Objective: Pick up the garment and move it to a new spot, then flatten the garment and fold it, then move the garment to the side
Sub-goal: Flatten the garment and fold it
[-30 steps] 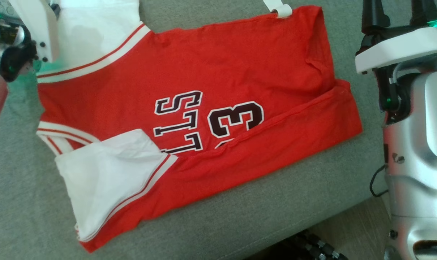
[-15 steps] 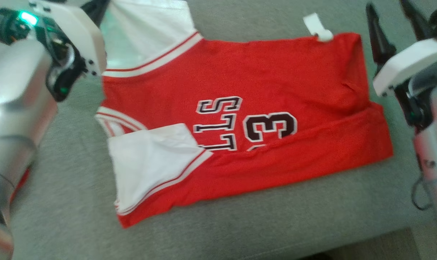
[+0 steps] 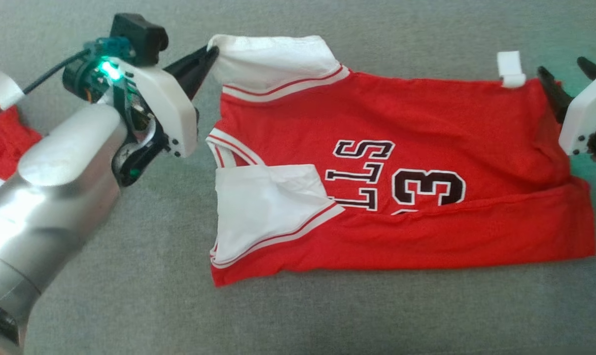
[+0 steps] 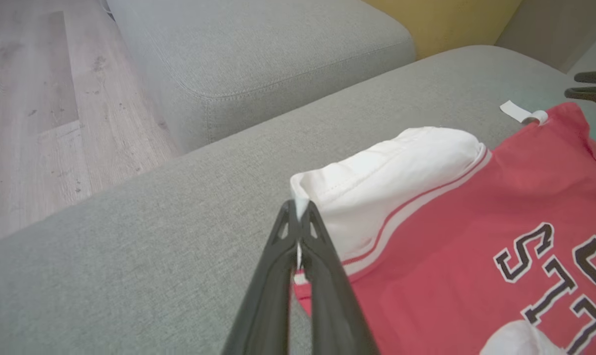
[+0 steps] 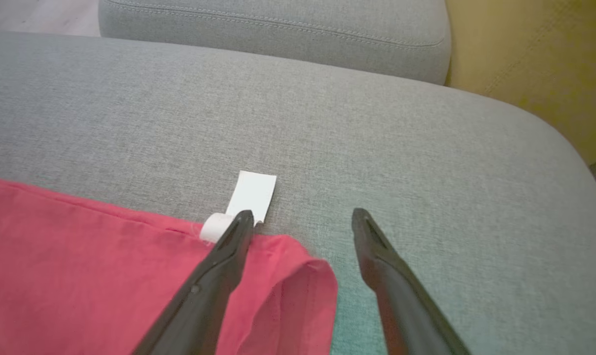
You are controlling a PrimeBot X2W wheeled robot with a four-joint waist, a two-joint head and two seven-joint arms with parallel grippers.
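Where the jersey point(image 3: 426, 123) lies: flat on the sofa point(image 3: 327, 315), long axis left to right.
Left pincer point(image 4: 298, 209): clamped on the far sleeve point(image 4: 391, 162).
Right pincer point(image 5: 302, 219): spread wide, empty, astride the far hem corner point(image 5: 298, 266); this arm is judged nearer to that corner.

The red jersey point(image 3: 426, 123) carried black letters point(image 3: 359, 172) w/ white outlines on its front, turned sideways in the head view & reading "LLS". That was only the tail end of a word, the rest being hidden under the white sleeve point(image 3: 263, 212) & the folded-over edge. Beside them stood a big numeral point(image 3: 428, 187) "3" in the same style, w/ a 2nd digit mostly covered & not readable; the white tag point(image 3: 509, 69) at the hem showed no legible print.
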